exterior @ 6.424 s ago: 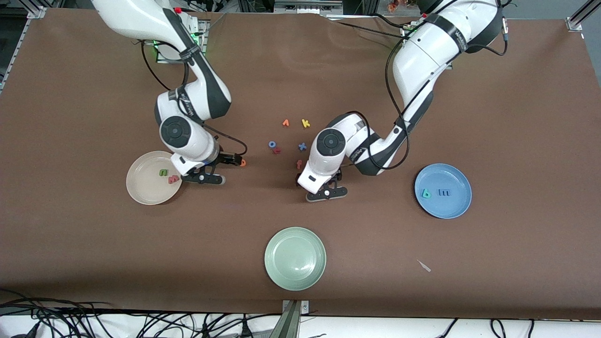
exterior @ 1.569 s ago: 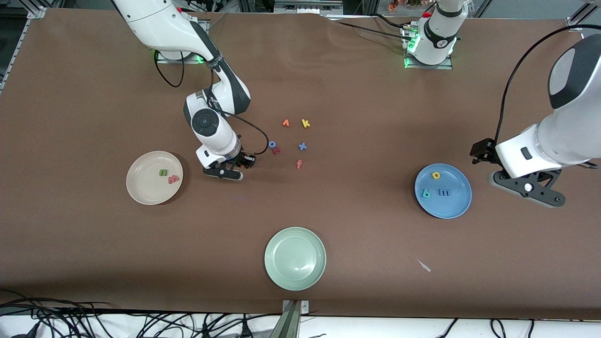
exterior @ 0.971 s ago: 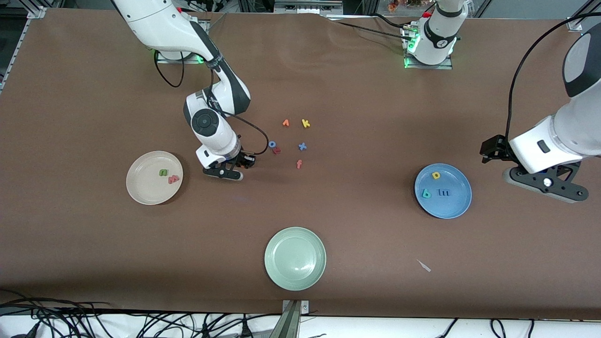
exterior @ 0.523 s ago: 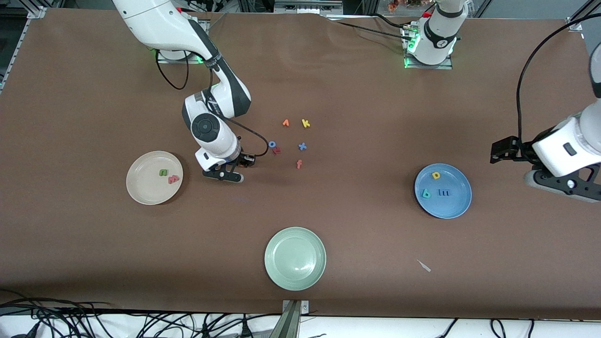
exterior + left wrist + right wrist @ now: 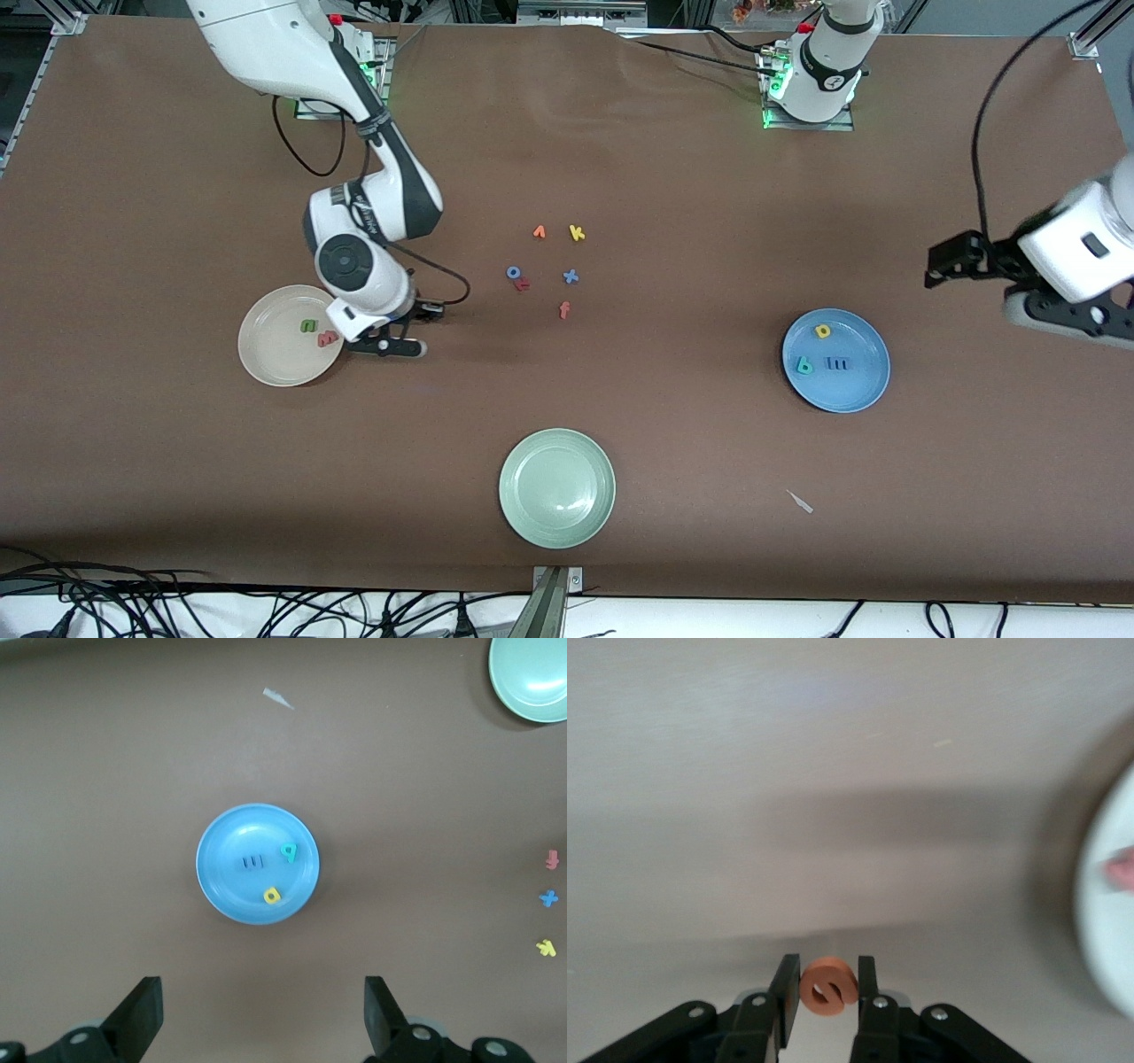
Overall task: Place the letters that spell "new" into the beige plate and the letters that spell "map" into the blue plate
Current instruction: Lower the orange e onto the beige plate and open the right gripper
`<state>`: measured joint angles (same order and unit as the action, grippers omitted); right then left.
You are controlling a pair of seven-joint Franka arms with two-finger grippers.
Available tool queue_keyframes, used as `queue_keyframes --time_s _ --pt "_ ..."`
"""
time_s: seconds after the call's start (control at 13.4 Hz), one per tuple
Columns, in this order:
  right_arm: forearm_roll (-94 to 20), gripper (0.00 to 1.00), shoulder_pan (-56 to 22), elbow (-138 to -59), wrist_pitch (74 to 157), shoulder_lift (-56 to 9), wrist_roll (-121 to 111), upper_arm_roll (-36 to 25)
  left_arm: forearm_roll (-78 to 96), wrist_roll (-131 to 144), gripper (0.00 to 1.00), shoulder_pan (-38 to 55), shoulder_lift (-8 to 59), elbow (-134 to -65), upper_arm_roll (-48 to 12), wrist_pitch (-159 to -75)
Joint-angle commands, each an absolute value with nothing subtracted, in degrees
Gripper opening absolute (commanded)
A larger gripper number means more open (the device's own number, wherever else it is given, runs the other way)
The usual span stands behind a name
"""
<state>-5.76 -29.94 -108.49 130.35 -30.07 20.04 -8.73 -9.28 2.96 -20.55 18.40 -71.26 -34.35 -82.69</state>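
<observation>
My right gripper (image 5: pixel 828 988) is shut on the orange e (image 5: pixel 828 985), held flat between its fingers. It hangs low over the table (image 5: pixel 387 344) just beside the beige plate (image 5: pixel 270 354), toward the middle of the table. A green n (image 5: pixel 307 326) and a salmon w (image 5: pixel 328 338) lie in that plate. The blue plate (image 5: pixel 850 390) holds the blue m (image 5: pixel 837 363), the teal p (image 5: pixel 803 365) and the yellow a (image 5: pixel 823 331). My left gripper (image 5: pixel 1059 321) is open and empty, raised over bare table at the left arm's end, past the blue plate (image 5: pixel 226 850).
A pale green plate (image 5: pixel 556 487) sits near the front edge. Loose letters lie mid-table: orange v (image 5: pixel 539 232), yellow k (image 5: pixel 577 233), blue o (image 5: pixel 513 272), a red letter (image 5: pixel 522 284), blue x (image 5: pixel 570 276), salmon f (image 5: pixel 563 309). A small white scrap (image 5: pixel 800 501) lies nearer the front camera than the blue plate.
My right gripper has carried the orange e from beside the loose letters over to the beige plate's edge. The left arm has drawn farther away from the blue plate, still open.
</observation>
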Motion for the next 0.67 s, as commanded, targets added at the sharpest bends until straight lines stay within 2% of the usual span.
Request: queue_keyframes --time_s 0.0,0.15,0.22,0.37,0.45,0.52,0.6 --pt "-5.98 0.24 -30.06 -108.81 126.39 -28.30 12.07 -12.81 -2.66 6.33 1.00 -12.08 8.28 -82.86 -22.29 -87.35" --pt "-5.89 0.24 -29.97 -108.81 125.86 -28.04 6.01 -16.42 1.04 5.72 1.00 -7.05 5.38 -87.34 -14.45 -90.51" --pt "-5.45 0.24 -29.97 -108.81 125.69 -28.30 1.97 -18.44 1.75 5.36 1.00 -6.34 2.23 -91.97 -12.76 -91.22" --pt "-5.45 0.24 -29.45 -108.81 125.86 -28.91 -3.32 -21.08 1.14 5.45 1.00 -6.24 -2.44 -98.59 -12.39 -96.75" --pt "-5.28 0.25 -28.83 -108.72 126.21 -29.61 -3.51 -21.35 1.14 5.80 1.00 -6.24 -2.81 -99.22 -12.39 -97.03" --pt "-5.27 0.30 -28.48 -108.72 126.47 -30.14 -3.43 -21.36 1.14 6.06 1.00 -6.24 -2.81 -99.23 -12.39 -97.21" --pt "-5.62 0.64 -28.39 -108.55 126.56 -30.58 -3.17 -21.36 1.23 6.06 1.00 -6.33 -2.81 -99.32 -12.39 -97.29"
